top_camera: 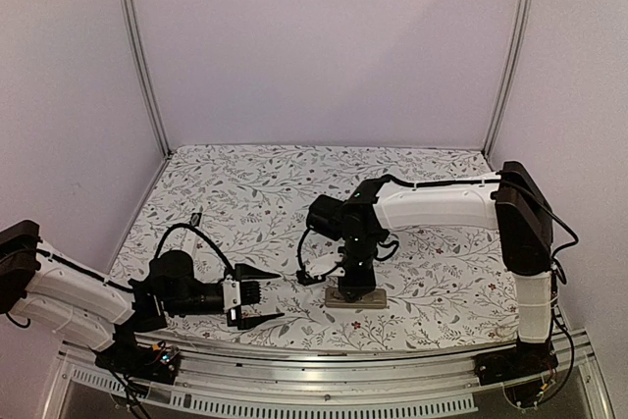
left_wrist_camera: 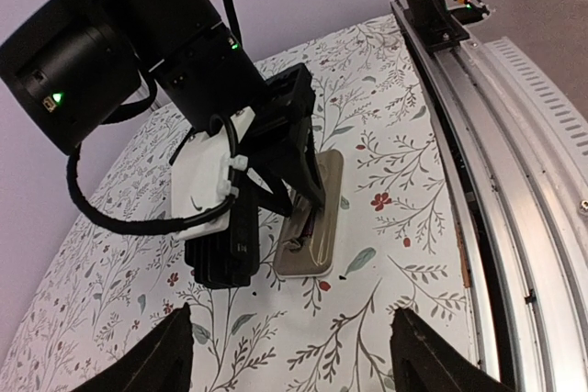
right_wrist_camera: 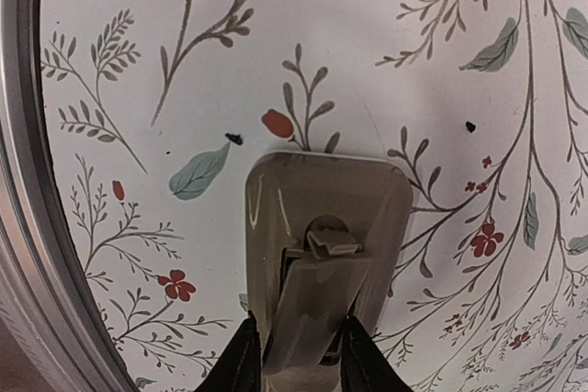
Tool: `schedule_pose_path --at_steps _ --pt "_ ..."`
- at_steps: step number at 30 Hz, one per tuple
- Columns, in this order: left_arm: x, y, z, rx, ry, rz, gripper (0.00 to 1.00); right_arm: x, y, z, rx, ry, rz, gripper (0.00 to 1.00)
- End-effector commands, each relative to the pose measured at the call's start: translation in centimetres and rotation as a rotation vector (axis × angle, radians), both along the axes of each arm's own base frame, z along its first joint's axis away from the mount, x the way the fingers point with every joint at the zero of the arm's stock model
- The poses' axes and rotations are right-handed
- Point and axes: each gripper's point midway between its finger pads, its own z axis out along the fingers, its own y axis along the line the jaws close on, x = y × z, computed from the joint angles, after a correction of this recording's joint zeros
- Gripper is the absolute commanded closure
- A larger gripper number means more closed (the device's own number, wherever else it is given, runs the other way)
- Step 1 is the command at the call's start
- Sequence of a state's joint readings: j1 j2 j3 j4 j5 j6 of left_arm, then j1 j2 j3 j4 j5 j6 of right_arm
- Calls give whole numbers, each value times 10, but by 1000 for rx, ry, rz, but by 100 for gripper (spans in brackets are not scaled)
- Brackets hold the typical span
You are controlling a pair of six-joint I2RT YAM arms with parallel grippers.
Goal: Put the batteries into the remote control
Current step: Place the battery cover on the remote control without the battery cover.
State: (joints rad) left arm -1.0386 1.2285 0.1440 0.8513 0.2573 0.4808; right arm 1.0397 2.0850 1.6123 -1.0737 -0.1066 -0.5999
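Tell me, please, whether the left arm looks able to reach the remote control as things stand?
Probably only partly. The left gripper is open with bare table between it and the remote control, but the right gripper stands over the remote, jaws partly open at its battery bay, covering most of it.

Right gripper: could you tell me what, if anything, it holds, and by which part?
It cannot be told: the right gripper reaches into the remote, at its open battery bay, but any pinch there is hidden.

Remote control [top_camera: 355, 296]: on table [top_camera: 255, 183], near centre, directly beneath right tool [top_camera: 353, 280]. Left tool [top_camera: 280, 295]: to its left, well apart.
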Motion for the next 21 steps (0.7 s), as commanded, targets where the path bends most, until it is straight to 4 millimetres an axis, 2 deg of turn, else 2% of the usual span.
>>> schedule_pose_path --at_steps 1,15,21 --pt "-4 -1 -1 1 10 -9 27 1 -5 -9 -24 3 -6 70" --pt "-3 -2 -3 9 15 -10 27 2 -6 -6 -28 -8 -1 72" --pt "-2 -5 -10 40 27 -17 27 4 -8 -1 -27 -24 -1 70"
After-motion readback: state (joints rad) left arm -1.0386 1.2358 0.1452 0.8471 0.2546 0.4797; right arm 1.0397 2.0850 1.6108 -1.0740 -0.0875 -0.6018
